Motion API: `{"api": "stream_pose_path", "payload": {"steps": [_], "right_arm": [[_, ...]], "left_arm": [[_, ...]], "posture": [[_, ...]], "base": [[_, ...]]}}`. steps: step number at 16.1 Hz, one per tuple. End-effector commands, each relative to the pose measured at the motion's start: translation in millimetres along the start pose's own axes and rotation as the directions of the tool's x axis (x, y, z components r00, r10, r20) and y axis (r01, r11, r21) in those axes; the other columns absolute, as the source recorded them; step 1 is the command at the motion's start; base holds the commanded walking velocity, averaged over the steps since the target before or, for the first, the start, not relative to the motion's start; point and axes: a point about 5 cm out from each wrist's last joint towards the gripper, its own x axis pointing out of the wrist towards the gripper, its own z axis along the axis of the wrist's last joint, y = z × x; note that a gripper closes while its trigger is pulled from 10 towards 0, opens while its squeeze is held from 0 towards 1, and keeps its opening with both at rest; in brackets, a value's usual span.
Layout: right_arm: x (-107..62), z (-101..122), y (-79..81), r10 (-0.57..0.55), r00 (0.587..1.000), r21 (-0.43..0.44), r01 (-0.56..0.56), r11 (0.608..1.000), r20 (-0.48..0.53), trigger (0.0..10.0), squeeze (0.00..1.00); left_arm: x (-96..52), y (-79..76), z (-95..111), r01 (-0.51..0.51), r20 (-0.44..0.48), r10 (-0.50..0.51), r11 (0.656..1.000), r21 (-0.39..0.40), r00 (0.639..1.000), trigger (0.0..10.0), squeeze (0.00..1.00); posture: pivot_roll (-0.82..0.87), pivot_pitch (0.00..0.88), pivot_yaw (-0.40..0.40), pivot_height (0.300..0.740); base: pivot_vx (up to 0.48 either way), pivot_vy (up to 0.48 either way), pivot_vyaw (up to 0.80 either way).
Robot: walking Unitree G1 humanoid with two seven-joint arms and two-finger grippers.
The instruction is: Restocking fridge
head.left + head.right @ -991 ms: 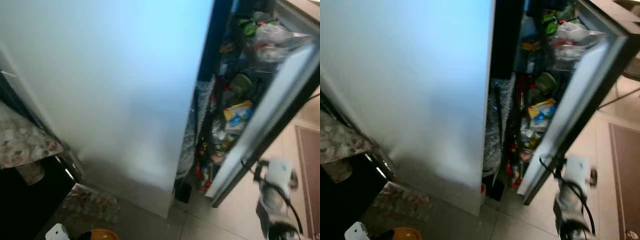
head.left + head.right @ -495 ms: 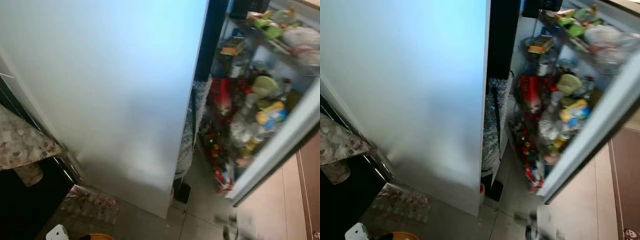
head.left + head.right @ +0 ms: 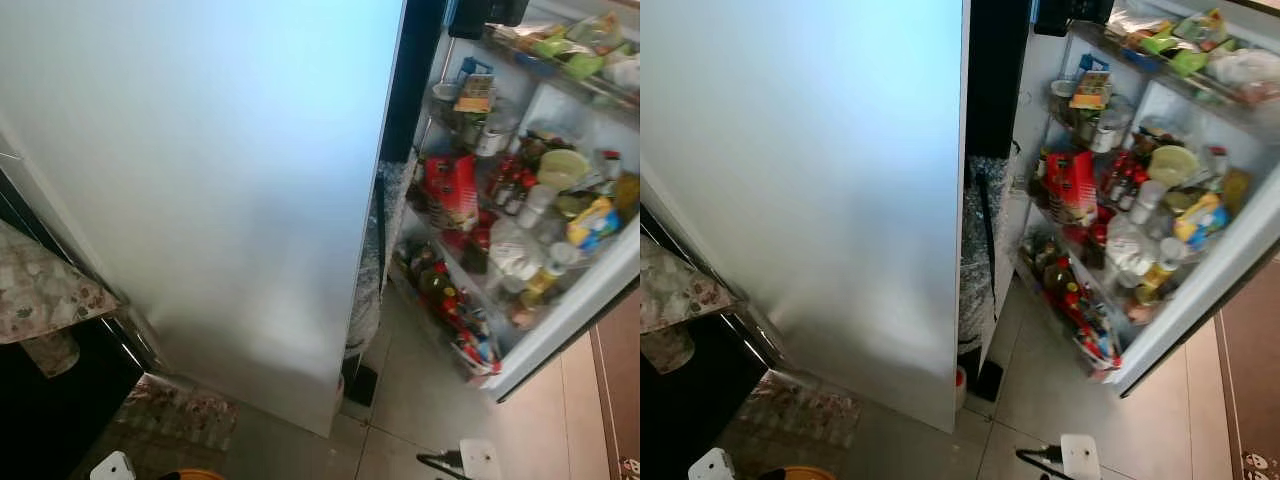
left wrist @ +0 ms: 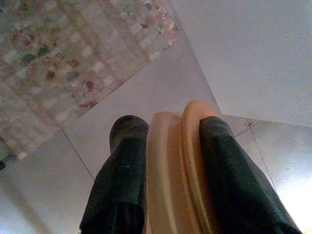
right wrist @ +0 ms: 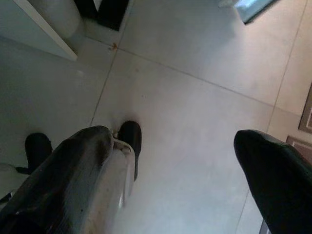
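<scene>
The fridge door (image 3: 560,330) is swung wide, its shelves crowded with bottles and jars, so the loading step is judged to be in hand. An orange plate (image 4: 178,165) is pinched edge-on between the fingers of the left gripper (image 4: 170,170), held low over the floor, well apart from the door shelves. The right gripper (image 5: 180,165) is spread and empty above the floor tiles (image 5: 195,97). Next, the plate would need lifting toward a free shelf.

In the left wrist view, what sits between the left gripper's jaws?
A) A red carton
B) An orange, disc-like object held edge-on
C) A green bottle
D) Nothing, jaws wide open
B: the left gripper has its two black fingers closed against either side of the orange disc-like object.
</scene>
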Motion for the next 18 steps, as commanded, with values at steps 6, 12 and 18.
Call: {"api": "stream_pose_path", "payload": {"steps": [6, 12, 18], "right_arm": [[-0.1, 5.3, -0.9, -0.027, 0.998, -0.063, 0.03, 0.998, 0.049, 10.0, 0.0], [-3.3, -17.2, 2.9, -0.008, 1.0, -0.094, 0.006, 0.996, -0.023, 10.0, 0.0], [-3.8, -18.9, 5.7, 0.01, 1.0, -0.096, -0.012, 0.995, -0.021, 10.0, 0.0]], "left_arm": [[-2.3, 8.5, -5.4, -0.025, -0.034, 0.027, 0.998, 0.052, 0.999, 10.0, 0.0], [-2.5, 10.1, -5.4, -0.039, -0.037, 0.042, 0.997, 0.07, 0.998, 10.0, 0.0], [-2.8, 10.8, -6.8, -0.043, -0.04, 0.046, 0.996, 0.074, 0.998, 10.0, 0.0]], "posture": [[0.02, 0.0, 0.037, 0.74], [0.01, 0.0, 0.048, 0.74], [0.0, 0.0, 0.052, 0.74]], "base": [[0.0, -0.384, 0.08], [0.0, -0.384, 0.26], [0.0, -0.384, 0.39]]}}
